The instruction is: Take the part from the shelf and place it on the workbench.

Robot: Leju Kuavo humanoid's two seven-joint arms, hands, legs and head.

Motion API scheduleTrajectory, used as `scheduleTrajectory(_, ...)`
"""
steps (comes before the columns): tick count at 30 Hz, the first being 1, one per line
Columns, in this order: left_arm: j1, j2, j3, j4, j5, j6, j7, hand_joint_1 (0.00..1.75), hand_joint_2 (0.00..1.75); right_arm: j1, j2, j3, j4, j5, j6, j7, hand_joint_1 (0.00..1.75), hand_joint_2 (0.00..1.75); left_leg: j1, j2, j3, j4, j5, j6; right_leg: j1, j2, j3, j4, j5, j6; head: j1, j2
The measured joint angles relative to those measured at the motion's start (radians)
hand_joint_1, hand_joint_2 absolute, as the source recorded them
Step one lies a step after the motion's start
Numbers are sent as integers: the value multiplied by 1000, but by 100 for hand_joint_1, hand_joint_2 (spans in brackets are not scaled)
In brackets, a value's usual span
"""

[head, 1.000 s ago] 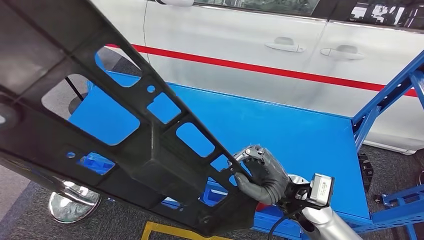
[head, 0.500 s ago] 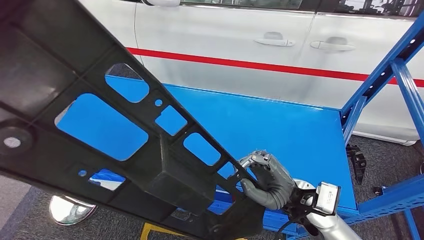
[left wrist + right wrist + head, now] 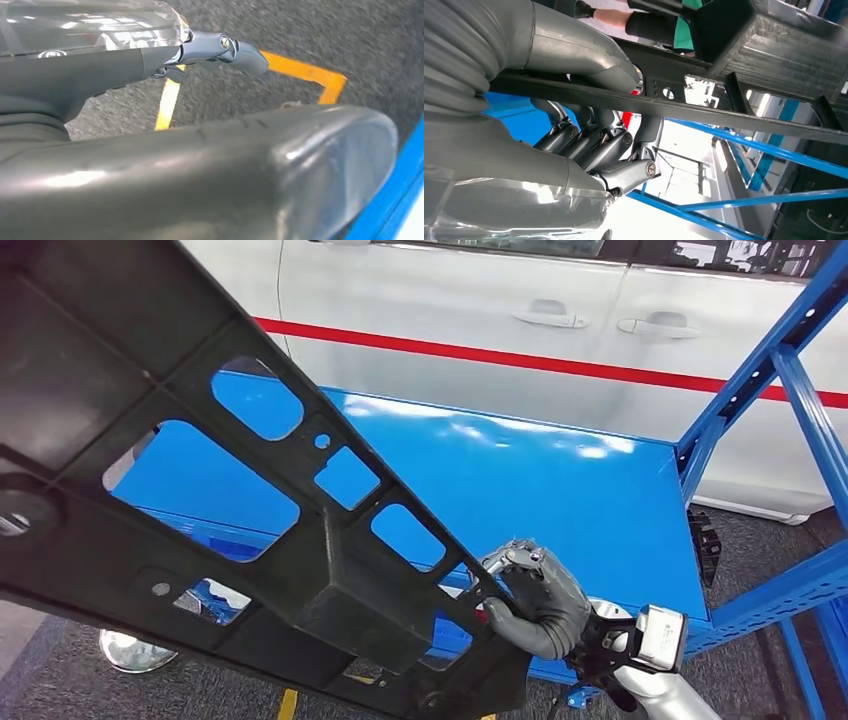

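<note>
Right robot hand (image 3: 535, 592) grips the black part (image 3: 200, 490) by its edge — above the blue workbench (image 3: 560, 490); left unclear.

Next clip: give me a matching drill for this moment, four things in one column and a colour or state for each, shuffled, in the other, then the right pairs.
Things:
1. part
2. workbench
3. car
4. right hand

Colour or state:
A. white behind a red belt
B. grips the part's edge
C. black, with cut-out openings, held above the bench
D. blue, flat top

Pairs: 1-C, 2-D, 3-A, 4-B
</note>
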Motion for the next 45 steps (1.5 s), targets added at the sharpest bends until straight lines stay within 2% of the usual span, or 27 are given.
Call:
scheduleTrajectory(1,0,0,0,0,-2,1,0,0,0,1,0,-2,0,0,0,0,169,175,-1,1,-14,2,9,0,-1,0,3,36,-8,1,0,0)
scheduleTrajectory(2,0,1,0,0,-2,2,0,0,0,3,0,-4,0,0,0,0,169,175,-2,2,-27,5,16,-1,-1,0,23,37,4,0,0,0)
scheduleTrajectory(3,0,1,0,0,-3,2,0,0,0,4,0,-6,0,0,0,0,169,175,-3,3,-38,8,22,-2,-1,0,58,3,29,-2,0,0)
scheduleTrajectory(4,0,1,0,0,-3,3,0,0,0,4,0,-7,0,-1,0,0,169,175,-3,3,-48,11,28,-4,0,-1,109,-61,55,-6,0,0)
scheduleTrajectory(6,0,0,0,0,-3,4,1,0,0,4,0,-12,-3,-7,0,-1,169,175,-5,3,-60,14,37,-12,7,-9,204,-200,63,-18,0,0)
scheduleTrajectory(8,-1,-1,0,0,-3,4,3,0,0,4,0,-20,-7,-18,-1,-3,169,175,-5,5,-63,13,49,-23,16,-14,242,-268,51,-30,0,0)
scheduleTrajectory(10,-2,0,0,0,-3,3,6,0,0,5,0,-29,-10,-31,1,-2,169,175,-3,6,-63,11,57,-36,15,-13,236,-279,64,-42,0,0)
scheduleTrajectory(11,-2,1,0,0,-3,3,8,0,0,5,0,-32,-11,-37,5,0,169,175,-2,6,-69,21,46,-42,13,-13,233,-283,74,-49,0,0)
scheduleTrajectory(13,-2,2,0,0,-4,2,12,0,0,8,0,-34,-12,-43,14,4,169,175,0,3,-99,97,-21,-54,8,-14,221,-290,93,-61,0,0)
scheduleTrajectory(15,-1,3,0,0,-4,1,17,0,0,13,0,-34,-11,-32,21,11,169,175,4,2,-142,231,-100,-64,8,-13,204,-289,104,-65,0,0)
scheduleTrajectory(16,-1,3,0,0,-4,0,19,0,0,16,0,-34,-11,-22,23,13,169,175,5,2,-153,278,-117,-68,8,-13,197,-287,109,-64,0,0)
scheduleTrajectory(17,-1,3,0,0,-4,0,22,0,0,19,0,-34,-11,-9,27,10,169,175,7,3,-146,291,-113,-71,8,-13,191,-285,112,-63,0,0)
scheduleTrajectory(18,-1,4,0,0,-4,-1,23,0,0,21,0,-34,-11,5,33,2,169,175,8,4,-120,261,-93,-73,7,-15,186,-282,114,-61,0,0)
scheduleTrajectory(20,-2,7,0,0,-6,-6,26,0,0,23,0,-35,-11,34,50,-23,169,175,8,14,-29,119,-44,-69,8,-20,181,-273,113,-57,0,0)
scheduleTrajectory(22,-5,10,0,0,-6,-12,30,0,0,21,0,-37,-11,53,65,-44,169,175,3,24,29,18,-24,-56,12,-26,177,-265,112,-49,0,0)
scheduleTrajectory(25,-7,14,0,0,-6,-18,34,0,0,17,0,-41,-11,70,79,-63,169,175,3,16,28,-2,-21,-33,15,-37,173,-261,112,-33,0,0)
scheduleTrajectory(27,-7,15,0,0,-6,-22,35,0,0,15,0,-46,-11,81,84,-74,169,175,8,6,25,-11,-11,-19,13,-28,158,-227,85,-24,0,0)
scheduleTrajectory(30,-7,18,0,0,-5,-26,40,0,0,18,0,-53,-10,92,86,-80,169,175,8,-10,15,-13,-2,-9,6,-7,74,-45,-10,-14,0,0)
scheduleTrajectory(31,-6,19,0,0,-4,-26,42,0,0,23,0,-54,-10,99,85,-81,169,175,8,-17,12,-12,0,-9,4,-5,51,7,-24,-12,0,0)
scheduleTrajectory(32,-5,19,0,0,-3,-26,45,0,0,27,0,-54,-10,107,83,-84,169,175,7,-24,9,-10,1,-9,3,-5,42,25,-20,-11,0,0)
scheduleTrajectory(33,-4,19,0,0,-3,-26,47,0,0,32,0,-54,-10,115,81,-86,169,175,7,-33,8,-8,2,-10,3,-4,54,3,5,-12,0,0)
scheduleTrajectory(36,-5,19,0,0,-3,-26,50,0,0,39,1,-53,-17,134,78,-88,169,175,6,-59,4,0,3,-18,1,29,146,-189,99,-22,0,0)
scheduleTrajectory(38,-5,19,0,0,-4,-26,50,0,0,43,1,-53,-26,143,77,-85,169,175,6,-73,-6,4,8,-29,3,48,169,-249,110,-27,0,0)
scheduleTrajectory(40,-1,19,0,0,-7,-26,49,0,0,48,1,-53,-35,152,75,-79,169,175,8,-86,-16,3,13,-43,3,36,166,-255,113,-34,0,0)
scheduleTrajectory(42,3,20,0,0,-11,-28,46,0,0,57,1,-53,-43,162,75,-75,169,175,6,-68,-30,30,-8,-54,-2,18,167,-264,119,-45,0,0)
scheduleTrajectory(43,3,20,0,0,-12,-29,44,0,0,64,1,-53,-46,166,75,-75,169,175,6,-49,-49,72,-35,-58,-4,6,167,-268,122,-50,0,0)
scheduleTrajectory(45,3,20,0,0,-14,-32,40,0,0,78,0,-52,-49,174,76,-80,169,175,8,-19,-108,206,-104,-67,0,-16,166,-268,122,-54,-1,0)
